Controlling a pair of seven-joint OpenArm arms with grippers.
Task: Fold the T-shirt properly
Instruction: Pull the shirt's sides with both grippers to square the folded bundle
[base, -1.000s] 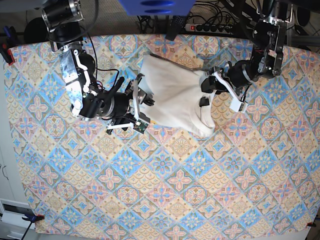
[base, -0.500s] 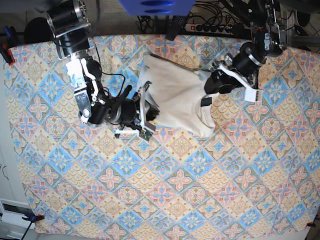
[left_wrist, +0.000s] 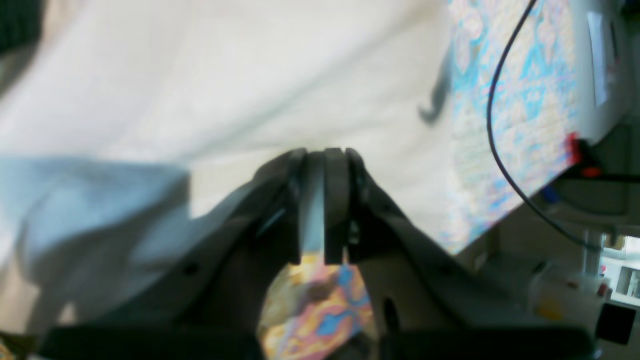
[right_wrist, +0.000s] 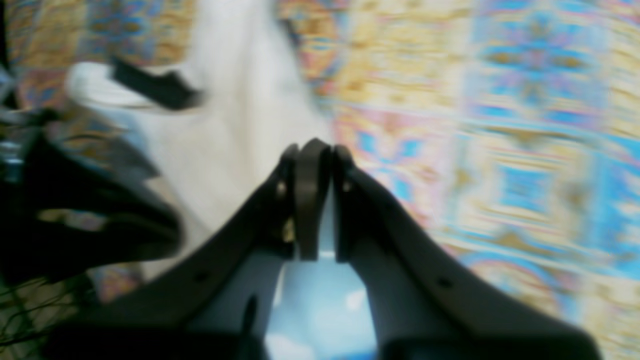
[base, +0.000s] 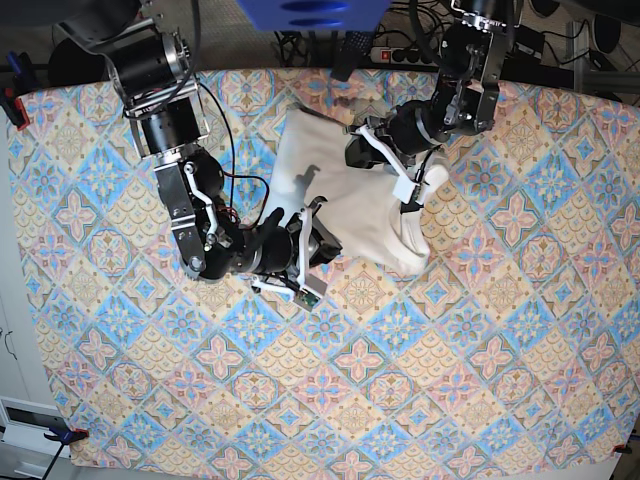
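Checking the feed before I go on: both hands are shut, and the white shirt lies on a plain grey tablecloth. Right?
Not quite. The tablecloth is not plain grey: the base view shows a colourful tile pattern of blue, orange and pink. The rest holds: the white shirt lies on it, and the wrist views show the left hand and the right hand shut.

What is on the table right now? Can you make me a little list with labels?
shirt: white T-shirt, bunched near the table's far edge, print not showing
table: covered by a cloth of blue, pink and yellow tiles
left gripper: over the shirt's far right part, jaws shut on a thin fold of the shirt
right gripper: at the shirt's near left edge, jaws shut on nothing
cables: power strip and wires behind the table
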